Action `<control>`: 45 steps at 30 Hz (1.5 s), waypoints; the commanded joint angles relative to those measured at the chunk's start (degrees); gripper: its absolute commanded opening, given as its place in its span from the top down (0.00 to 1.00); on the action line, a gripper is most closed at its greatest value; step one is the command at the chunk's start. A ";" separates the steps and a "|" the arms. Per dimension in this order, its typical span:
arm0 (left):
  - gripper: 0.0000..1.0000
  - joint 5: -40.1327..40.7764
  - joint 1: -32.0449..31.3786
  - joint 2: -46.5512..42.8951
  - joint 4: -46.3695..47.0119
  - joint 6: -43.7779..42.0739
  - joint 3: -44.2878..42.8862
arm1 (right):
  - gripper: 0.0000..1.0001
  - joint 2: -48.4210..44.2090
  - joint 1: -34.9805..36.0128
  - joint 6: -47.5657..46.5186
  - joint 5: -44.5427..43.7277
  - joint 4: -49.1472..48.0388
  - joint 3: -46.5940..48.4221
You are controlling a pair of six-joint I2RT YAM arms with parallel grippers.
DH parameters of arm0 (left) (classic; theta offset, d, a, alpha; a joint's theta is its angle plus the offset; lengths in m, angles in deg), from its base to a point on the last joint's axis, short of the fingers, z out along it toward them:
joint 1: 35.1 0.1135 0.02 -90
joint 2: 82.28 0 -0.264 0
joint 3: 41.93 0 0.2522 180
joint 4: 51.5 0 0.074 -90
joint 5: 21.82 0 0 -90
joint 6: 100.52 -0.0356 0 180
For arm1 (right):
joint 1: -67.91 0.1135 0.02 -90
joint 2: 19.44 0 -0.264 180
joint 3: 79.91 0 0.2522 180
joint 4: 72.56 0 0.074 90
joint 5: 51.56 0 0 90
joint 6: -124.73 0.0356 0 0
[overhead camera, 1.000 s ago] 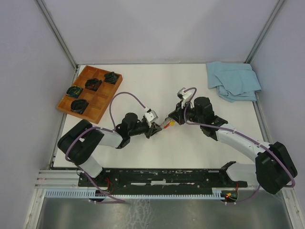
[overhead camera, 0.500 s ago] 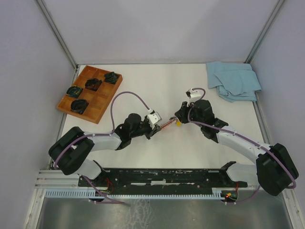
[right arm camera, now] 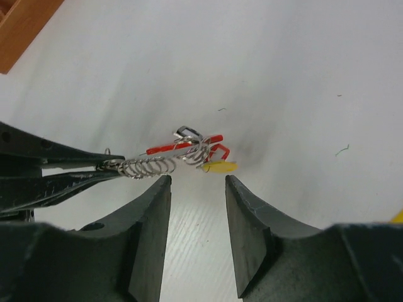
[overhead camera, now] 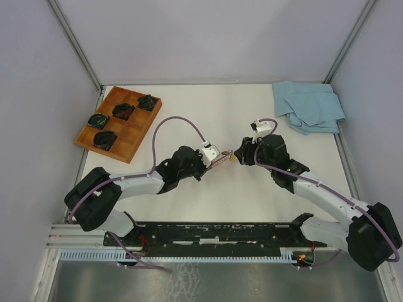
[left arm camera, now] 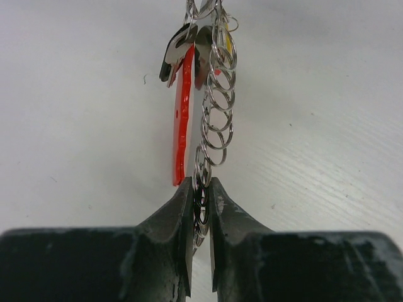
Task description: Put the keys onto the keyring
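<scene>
Over the middle of the tabletop (overhead camera: 208, 113), the left claw (left arm camera: 200, 189) held the keyring (left arm camera: 182, 126); the right claw (right arm camera: 198, 185) stood open.
The left claw was pinched tight on one end of the keyring; the right claw was spread, holding nothing, just short of the yellow key (right arm camera: 219, 167).

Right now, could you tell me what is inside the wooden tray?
Four black coiled items with green marks sit in the wooden tray, each in its own compartment; the floor beneath them is covered.

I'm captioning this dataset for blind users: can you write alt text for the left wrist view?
The left gripper pinches the keyring by its chain of silver rings, which runs away from the camera beside a red strap over a white table.
</scene>
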 commanded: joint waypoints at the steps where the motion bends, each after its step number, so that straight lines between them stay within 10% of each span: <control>1: 0.97 8.26 -1.69 -0.20 -11.00 -0.35 -3.97 | 0.52 -0.43 -0.13 -2.33 6.58 -3.57 -1.04; 22: 0.97 15.57 -4.26 1.32 -18.87 9.39 -8.45 | 0.58 17.00 0.63 3.16 14.77 -36.65 -6.66; 45: 0.97 13.36 -4.36 1.13 -19.13 10.56 -8.72 | 0.58 23.76 0.63 1.11 14.14 -41.18 -5.33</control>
